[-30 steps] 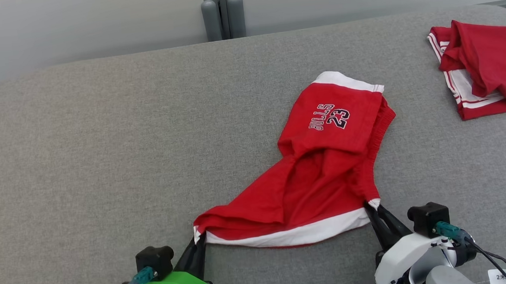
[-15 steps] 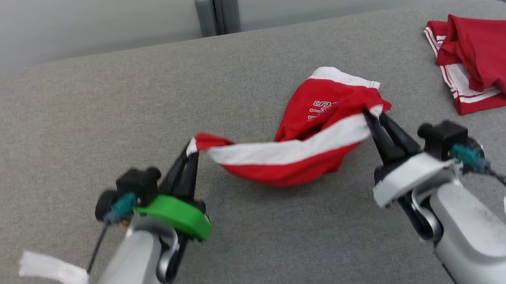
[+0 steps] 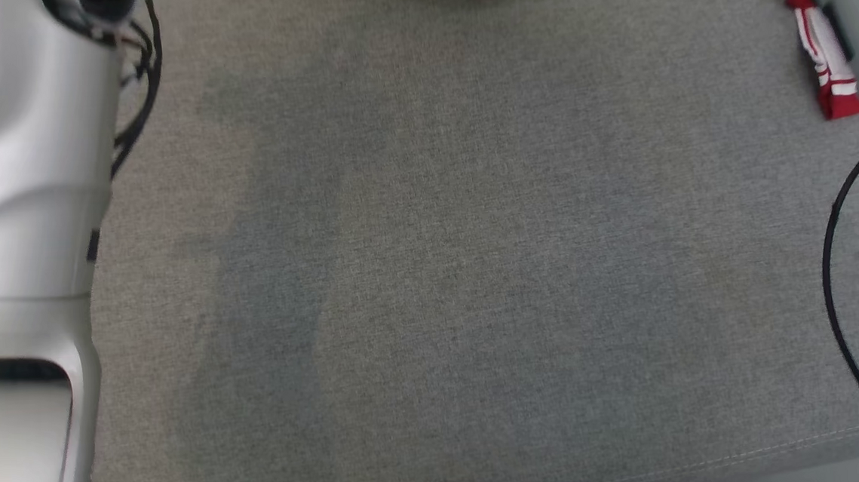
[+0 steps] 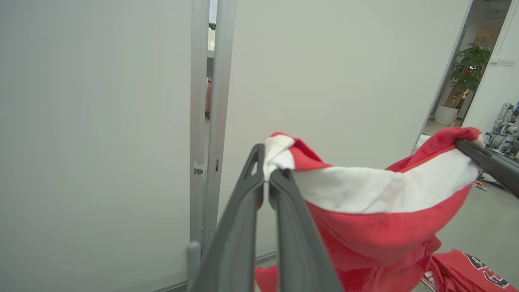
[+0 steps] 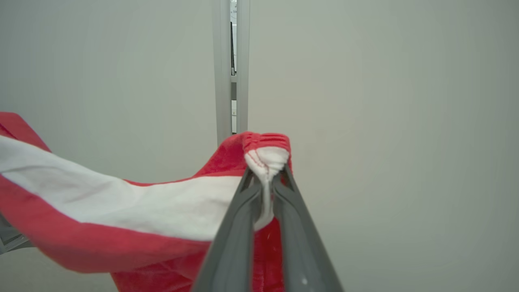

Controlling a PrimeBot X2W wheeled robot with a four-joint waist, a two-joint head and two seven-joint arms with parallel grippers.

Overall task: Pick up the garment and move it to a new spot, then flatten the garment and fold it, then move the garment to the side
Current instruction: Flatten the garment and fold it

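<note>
Aloft, the left gripper (image 4: 267, 178) and right gripper (image 5: 265, 174) pinch a leg-hem corner and a waistband corner of the shorts (image 4: 365, 227), cloth sagging between them; draw them apart evenly and you'll lay it flat.

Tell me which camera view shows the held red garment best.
The left wrist view. There the garment spans from the left gripper to the right gripper, its white band stretched, red cloth sagging below. The right wrist view cuts it off at the left edge. The head view has a red sliver at its top edge.
</note>
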